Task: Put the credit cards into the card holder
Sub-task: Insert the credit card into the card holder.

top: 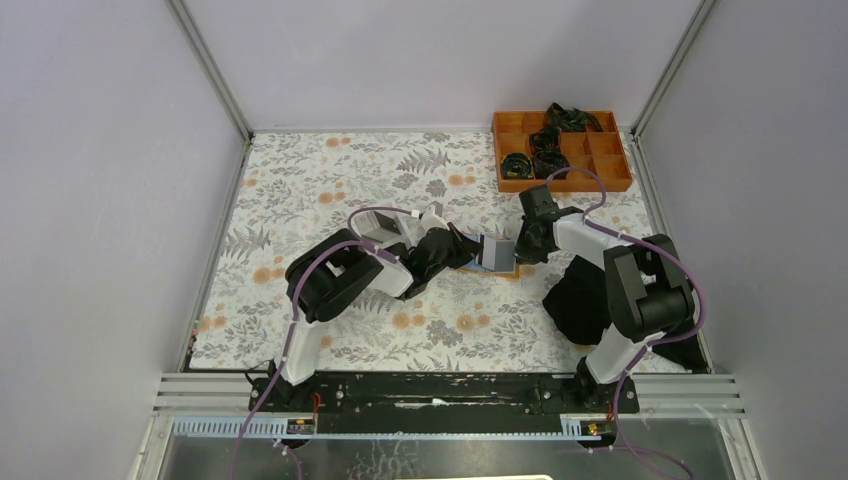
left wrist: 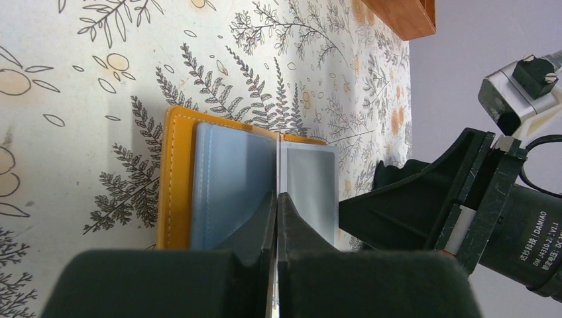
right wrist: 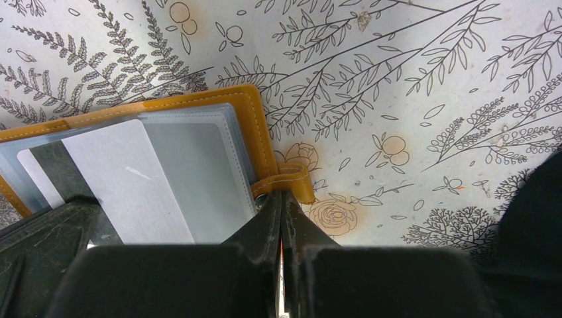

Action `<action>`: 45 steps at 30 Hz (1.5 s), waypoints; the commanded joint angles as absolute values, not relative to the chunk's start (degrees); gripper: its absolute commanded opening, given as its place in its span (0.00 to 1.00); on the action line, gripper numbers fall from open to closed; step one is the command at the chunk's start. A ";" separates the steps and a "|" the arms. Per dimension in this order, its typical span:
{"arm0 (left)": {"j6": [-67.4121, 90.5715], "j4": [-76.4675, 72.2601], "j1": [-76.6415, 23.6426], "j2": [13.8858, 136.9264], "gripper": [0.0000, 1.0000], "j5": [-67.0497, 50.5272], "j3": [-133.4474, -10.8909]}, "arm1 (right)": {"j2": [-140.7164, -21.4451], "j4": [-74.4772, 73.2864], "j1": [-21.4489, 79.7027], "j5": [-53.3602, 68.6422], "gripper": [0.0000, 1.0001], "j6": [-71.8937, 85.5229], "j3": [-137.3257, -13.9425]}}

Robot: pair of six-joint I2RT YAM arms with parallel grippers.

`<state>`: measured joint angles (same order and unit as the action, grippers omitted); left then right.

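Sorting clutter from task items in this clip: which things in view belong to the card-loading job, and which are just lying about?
Job in hand:
- credit card, held by the left gripper
- card holder, its tab pinched by the right gripper

Lying about:
- orange compartment tray holding black items
- black cloth

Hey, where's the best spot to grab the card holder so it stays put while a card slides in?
The small clasp tab jutting from the holder's orange edge. It's thin and sticks out flat, so jaws can pinch it from the side away from the card. The right gripper is shut on it, leaving the opening free for the left gripper, shut on the card.
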<state>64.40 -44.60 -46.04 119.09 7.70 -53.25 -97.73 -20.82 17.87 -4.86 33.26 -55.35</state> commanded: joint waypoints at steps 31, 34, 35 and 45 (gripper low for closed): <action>59.18 -40.08 -48.56 118.39 0.00 12.46 -51.22 | -104.15 -24.74 19.21 -3.78 0.08 32.91 -53.07; 59.50 -40.30 -48.60 118.91 0.00 12.22 -51.98 | -104.15 -24.68 19.17 -3.74 0.08 32.90 -52.75; 59.55 -40.26 -48.72 119.10 0.00 12.36 -52.22 | -104.15 -24.69 19.24 -3.73 0.08 32.91 -52.66; 62.51 -42.01 -49.03 120.72 0.00 12.33 -53.21 | -104.23 -25.22 19.35 -3.75 0.08 32.79 -52.65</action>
